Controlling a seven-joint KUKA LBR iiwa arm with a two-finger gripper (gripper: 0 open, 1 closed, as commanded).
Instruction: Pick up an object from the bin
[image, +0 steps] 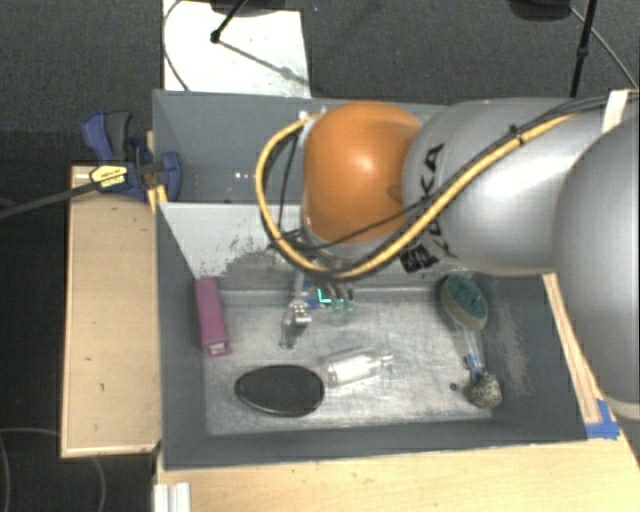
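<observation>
We note the grey bin (185, 440), with the gripper (297, 322) low over mid-floor. Its opening we can't tell; nothing seen held. Black oval disc (280, 390) lies below-left in view. Nearest obj is a clear small bottle (358, 368), just below-right of gripper, apart from it, long axis approx. left-right.

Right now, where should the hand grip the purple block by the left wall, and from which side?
Probably mid-length, across its narrow width, coming straight down. The purple block lies flat and slim, long axis along the left wall, with bare floor on its right. The wall side looks tight, so that gap is the risk.
</observation>
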